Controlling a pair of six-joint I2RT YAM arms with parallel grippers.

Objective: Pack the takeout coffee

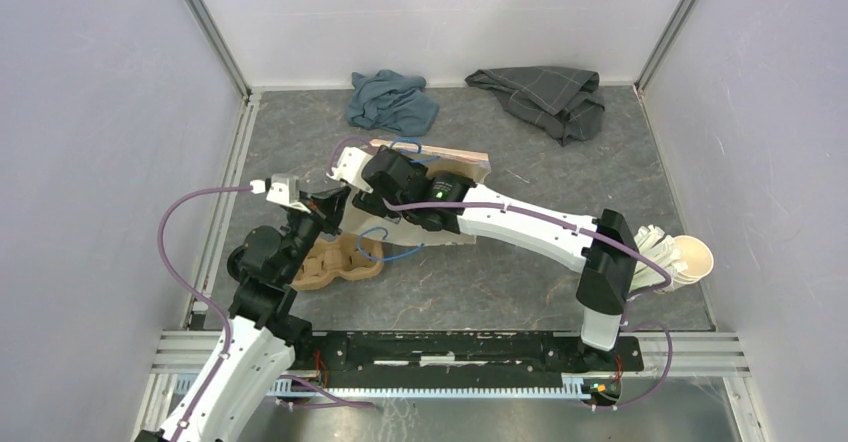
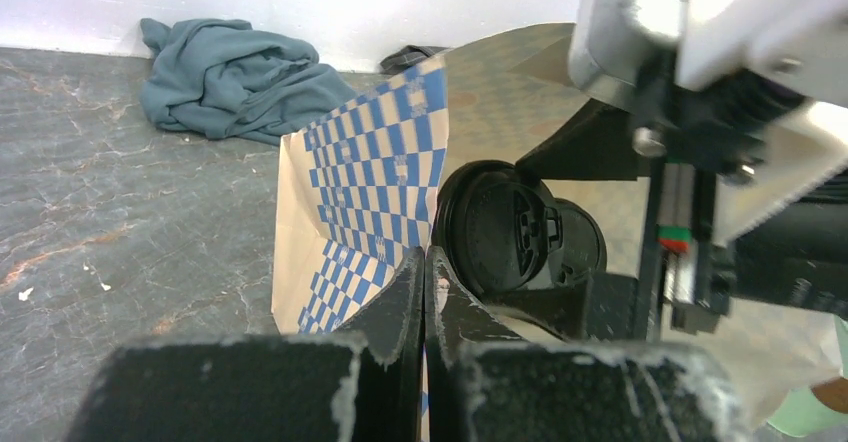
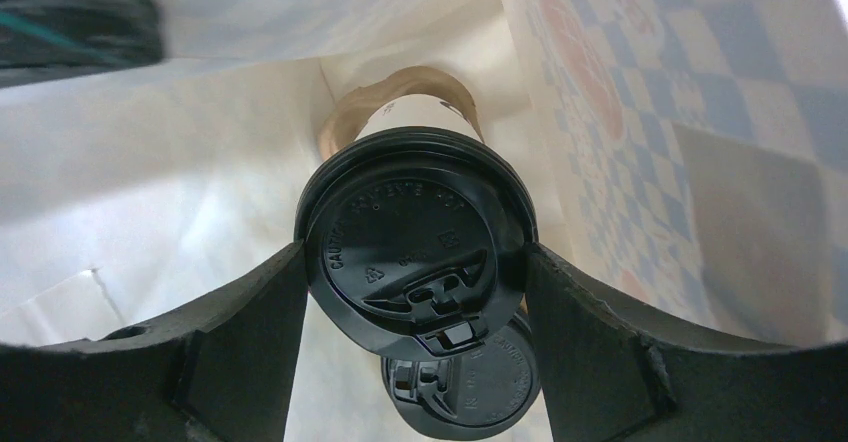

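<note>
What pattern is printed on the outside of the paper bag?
A blue-and-tan checkerboard covers the paper bag; the left wrist view shows it best.

Blue cloth (image 1: 392,101) and grey cloth (image 1: 545,99) lie apart.

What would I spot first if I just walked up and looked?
The right tool grips a black-lidded coffee inside a checked paper bag at mid-table. A second lid shows just below it. The left tool pinches the bag's edge.
</note>
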